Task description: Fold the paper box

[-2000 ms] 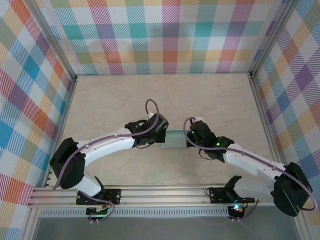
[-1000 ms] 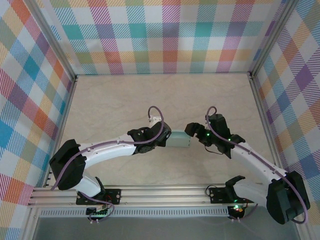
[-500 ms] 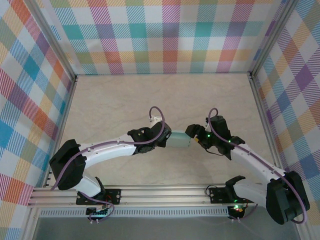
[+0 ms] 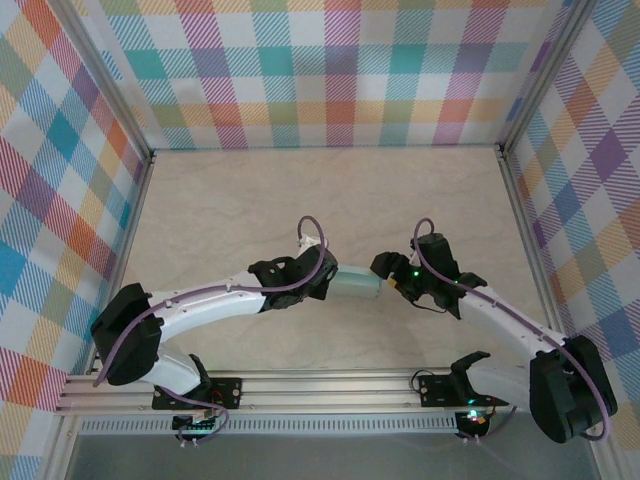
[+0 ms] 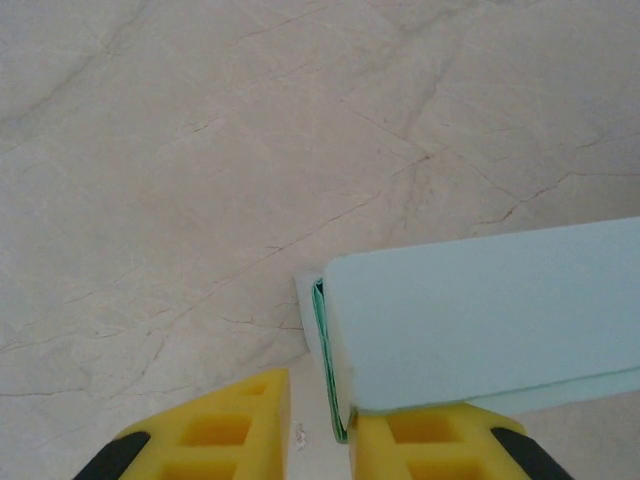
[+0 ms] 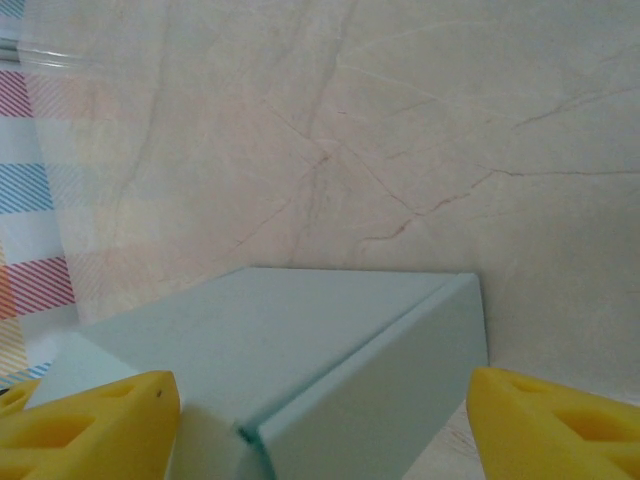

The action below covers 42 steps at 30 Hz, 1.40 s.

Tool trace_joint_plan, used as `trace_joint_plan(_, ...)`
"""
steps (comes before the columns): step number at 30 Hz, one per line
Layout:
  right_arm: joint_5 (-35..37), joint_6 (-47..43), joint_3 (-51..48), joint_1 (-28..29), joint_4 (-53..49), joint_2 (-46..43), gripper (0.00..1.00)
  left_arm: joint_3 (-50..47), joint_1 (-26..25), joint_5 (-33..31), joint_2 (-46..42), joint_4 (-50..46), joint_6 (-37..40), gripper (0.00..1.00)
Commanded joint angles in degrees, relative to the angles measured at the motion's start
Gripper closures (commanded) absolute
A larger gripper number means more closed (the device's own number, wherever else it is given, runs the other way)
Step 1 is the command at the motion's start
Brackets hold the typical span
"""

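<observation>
We see the left gripper (image 5: 318,430) a bit spread beside the box (image 5: 480,310), the right gripper (image 6: 318,400) spread wide around it.

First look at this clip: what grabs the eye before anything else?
A pale mint-green paper box sits in the middle of the beige marble-look table, with the left pincer at its left end and the right pincer straddling its right end with yellow fingers. Bright pastel plaid walls ring the workspace.

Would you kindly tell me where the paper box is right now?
In the top view the paper box lies centrally, between the left gripper and the right gripper.
</observation>
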Motion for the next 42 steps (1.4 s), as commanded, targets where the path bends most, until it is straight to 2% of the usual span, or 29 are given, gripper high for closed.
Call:
trace_joint_plan(1,0.6,0.7,-1.3,-0.2,1.2,1.0,0.25,0.9,-0.5,1.1,0.8,-2.7,1.0,0.79)
trace_joint_plan(5,0.7,0.5,-1.3,-0.2,1.5,1.3,0.25,2.0,-0.5,1.6,4.5,-3.1,0.7,0.86)
trace_joint_plan(8,0.6,-0.3,-0.6,-0.3,1.6,0.7,0.24,2.8,-0.5,2.3,6.5,-3.3,0.4,0.87)
trace_joint_plan(13,-3.0,-0.7,1.5,-0.3,5.3,0.1,0.11,3.7,-0.5,2.5,8.9,-3.8,0.4,0.88)
trace_joint_plan(16,-5.0,-0.4,3.3,-0.3,5.0,0.9,0.09,3.7,-0.5,2.6,9.4,-3.8,0.4,0.88)
trace_joint_plan(29,-5.2,0.1,-1.2,-0.3,4.0,0.5,0.13,4.3,-0.5,2.4,10.3,-4.5,0.5,0.89)
trace_joint_plan(36,-3.1,-2.7,-3.6,-0.1,2.1,-0.7,0.19,4.3,-0.4,2.3,10.7,-4.4,0.4,0.89)
trace_joint_plan(39,-1.0,-4.6,-4.6,0.2,2.1,-1.0,0.23,4.4,-0.4,2.5,10.9,-4.4,0.5,0.89)
trace_joint_plan(42,4.1,-7.4,-5.9,2.0,2.2,-2.4,0.24,4.3,-0.4,2.5,10.7,-4.0,0.4,0.89)
